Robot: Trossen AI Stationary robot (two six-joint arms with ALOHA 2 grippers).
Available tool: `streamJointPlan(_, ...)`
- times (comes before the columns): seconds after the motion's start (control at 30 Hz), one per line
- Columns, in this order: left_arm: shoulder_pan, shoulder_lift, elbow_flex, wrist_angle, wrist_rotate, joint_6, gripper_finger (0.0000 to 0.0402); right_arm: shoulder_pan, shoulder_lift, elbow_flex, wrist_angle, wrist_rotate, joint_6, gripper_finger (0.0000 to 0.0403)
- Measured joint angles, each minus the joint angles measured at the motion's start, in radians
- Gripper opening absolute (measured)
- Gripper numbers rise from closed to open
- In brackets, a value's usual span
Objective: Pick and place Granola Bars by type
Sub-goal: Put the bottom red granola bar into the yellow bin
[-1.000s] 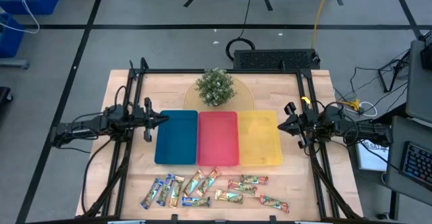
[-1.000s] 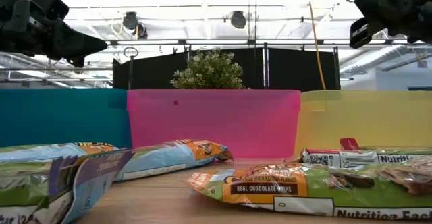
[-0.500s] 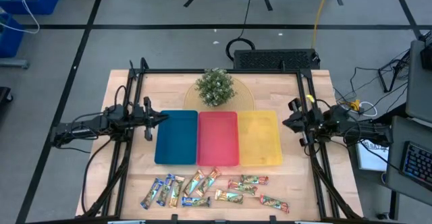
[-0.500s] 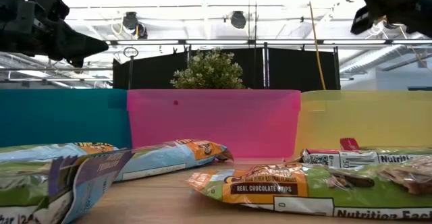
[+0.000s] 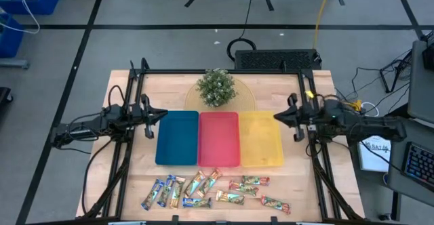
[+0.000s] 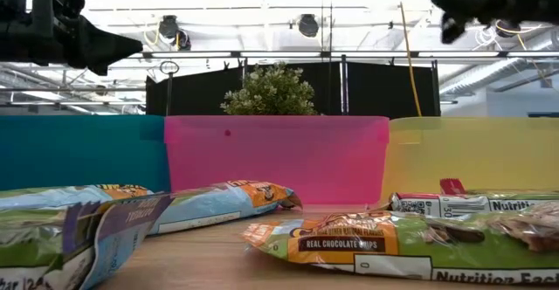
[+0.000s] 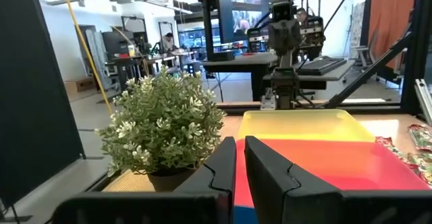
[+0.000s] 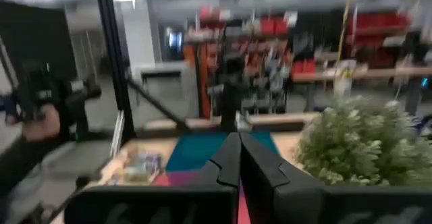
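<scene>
The granola bars lie jumbled on the counter just in front of the trays, so a grab could catch two kinds. Both the left gripper and right gripper hover beside the trays, the left slightly open, the right shut, holding nothing.

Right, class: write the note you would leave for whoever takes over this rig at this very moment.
Left gripper: slightly open, empty, raised by the blue tray's outer edge.
Right gripper: shut, empty, raised over the yellow tray's outer edge.
Granola Bars: all lie loose in a scattered row on the table at its front edge, in front of the trays.
Done: nothing; the blue, red and yellow trays hold no bars.
Left: pick each bar and sort by type into the trays. The potted plant stands behind the trays, out of the way.
</scene>
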State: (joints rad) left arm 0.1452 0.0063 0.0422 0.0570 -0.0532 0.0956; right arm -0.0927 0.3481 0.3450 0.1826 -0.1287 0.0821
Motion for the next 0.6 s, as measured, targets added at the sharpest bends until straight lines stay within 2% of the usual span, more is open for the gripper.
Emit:
streamJointPlan(0.13,0.000,0.000,0.000,-0.004,0.000,0.000,0.0042,0.062,0.197,0.203,-0.162,0.054,-0.017,0.0000)
streamJointPlan(0.37,0.000,0.000,0.000,-0.003,0.001,0.009,0.0042,0.272,0.641,0.626,-0.557,0.332,0.013,0.0000)
streamJointPlan(0.47,0.000,0.000,0.000,-0.002,0.001,0.011,0.0042,0.358,0.813,0.844,-0.764,0.413,0.098,0.0000)
streamJointPlan(0.6,0.000,0.000,0.000,-0.017,0.001,0.012,0.0042,0.472,1.009,1.096,-1.083,0.442,0.291,0.0000)
